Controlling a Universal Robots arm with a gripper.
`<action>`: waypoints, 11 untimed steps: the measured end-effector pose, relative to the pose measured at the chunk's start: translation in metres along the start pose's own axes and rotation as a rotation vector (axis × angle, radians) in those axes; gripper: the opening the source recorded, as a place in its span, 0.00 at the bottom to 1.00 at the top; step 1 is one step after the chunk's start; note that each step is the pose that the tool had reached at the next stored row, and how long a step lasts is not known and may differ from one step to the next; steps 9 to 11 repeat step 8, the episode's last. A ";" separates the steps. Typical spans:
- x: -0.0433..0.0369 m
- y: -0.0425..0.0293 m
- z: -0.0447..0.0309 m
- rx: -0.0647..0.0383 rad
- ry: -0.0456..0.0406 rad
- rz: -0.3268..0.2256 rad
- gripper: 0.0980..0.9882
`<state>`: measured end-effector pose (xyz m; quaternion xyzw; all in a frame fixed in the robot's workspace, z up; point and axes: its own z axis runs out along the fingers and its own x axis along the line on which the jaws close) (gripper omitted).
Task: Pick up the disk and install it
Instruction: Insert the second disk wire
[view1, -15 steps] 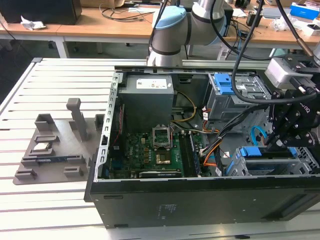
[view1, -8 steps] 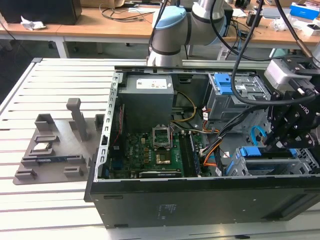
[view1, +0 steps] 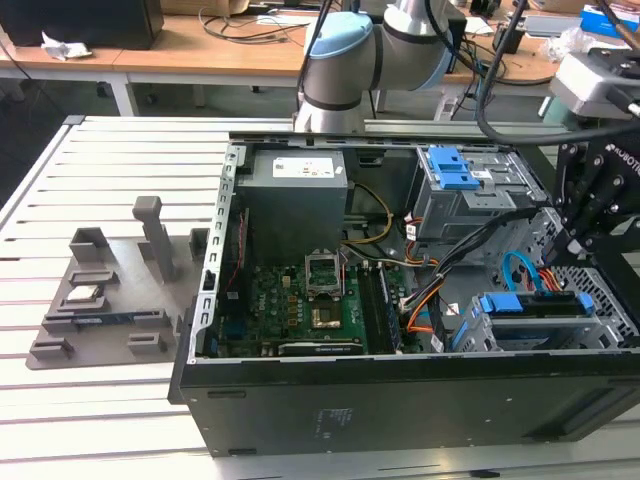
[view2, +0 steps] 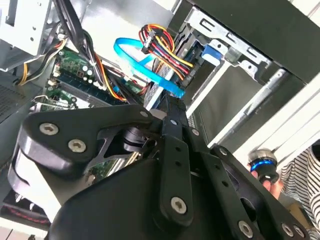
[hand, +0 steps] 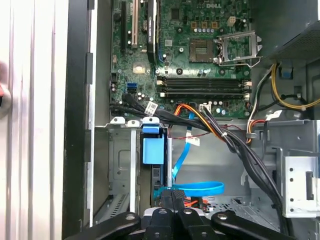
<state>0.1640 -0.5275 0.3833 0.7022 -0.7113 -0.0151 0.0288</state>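
The disk (view1: 530, 303), silver in a blue plastic carrier, lies in the drive cage at the corner of the open computer case (view1: 300, 400) on the exterior view's right. In the first wrist view the disk (hand: 152, 150) shows edge-on, its blue tab between the cage's metal walls. The same blue tab of the disk (view2: 211, 52) appears in the second wrist view. My black gripper (view1: 578, 245) hovers just above that cage. Its fingers press together, shut with nothing between them, right at the disk's outer edge in both wrist views: gripper (hand: 172, 196), gripper (view2: 167, 107).
A blue flat cable (hand: 197, 187) and a black-and-orange cable bundle (hand: 215, 127) run beside the cage. The motherboard (view1: 310, 300), power supply (view1: 295, 195) and a blue-latched upper bay (view1: 450, 170) occupy the case. A grey fixture (view1: 110, 290) lies on the slatted table. A striped sleeve (view2: 300, 175) is nearby.
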 end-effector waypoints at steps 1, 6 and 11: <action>0.0001 0.0002 -0.0039 0.000 -0.0001 0.000 0.01; 0.0001 0.0003 -0.0052 0.000 -0.0001 0.000 0.01; 0.0001 0.0003 -0.0052 0.000 -0.0002 0.000 0.01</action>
